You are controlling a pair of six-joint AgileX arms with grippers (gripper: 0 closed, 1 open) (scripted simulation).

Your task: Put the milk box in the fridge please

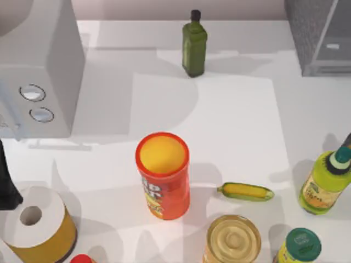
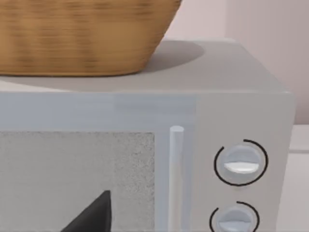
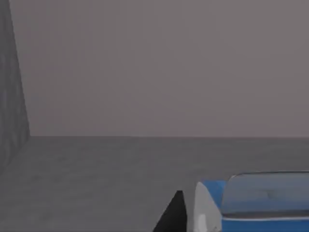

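The milk box [image 3: 256,203] shows its blue top and a white side close to the right wrist camera. My right gripper [image 3: 193,215] is shut on it, one dark fingertip [image 3: 174,215] lying against the white side and the other hidden behind the carton. Both are inside the fridge [image 3: 12,96], with its speckled wall beside them and pale back panel ahead. From above, the fridge [image 1: 321,33] stands at the table's far right corner. My left gripper [image 2: 94,215] stays parked at the left edge [image 1: 6,183], facing the microwave door.
A light grey microwave [image 1: 41,66] with two dials stands far left, a wicker basket [image 2: 82,34] on top. A green bottle [image 1: 194,46], an orange can [image 1: 163,175], a yellow-green pod [image 1: 245,191], a paper roll [image 1: 35,222], a jar [image 1: 233,239] and two yellow-green bottles [image 1: 323,183] crowd the table.
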